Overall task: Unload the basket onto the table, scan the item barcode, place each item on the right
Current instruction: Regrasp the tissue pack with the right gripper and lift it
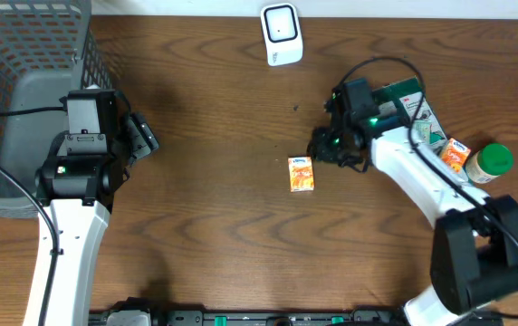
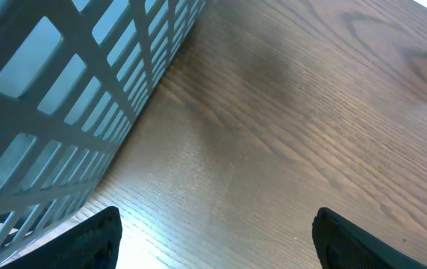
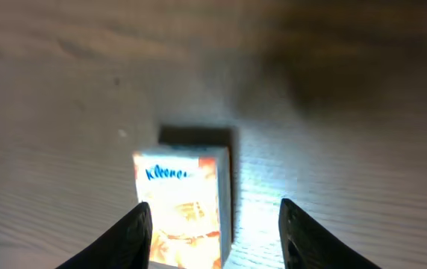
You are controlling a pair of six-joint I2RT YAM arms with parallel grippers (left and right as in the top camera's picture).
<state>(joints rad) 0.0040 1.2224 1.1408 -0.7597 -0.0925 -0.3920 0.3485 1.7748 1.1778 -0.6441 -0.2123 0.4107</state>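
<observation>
- While the Kleenex pack lies flat on the table near its middle, unlifted, we're at the pick-up step, with the scan itself not yet begun.
- Right gripper hangs low over it, jaws spread and empty; one finger sits at one long edge of the pack, the other stands clear of the opposite edge.
- Next call, I'd say: centre up, clamp across the narrow sides, lift, then carry it to the white scanner at the far edge. Where the barcode sits I can't tell.
- Right arm reaches in from the right side, elbow bent.
- Left gripper idles beside the grey basket, jaws wide, holding nothing.
</observation>
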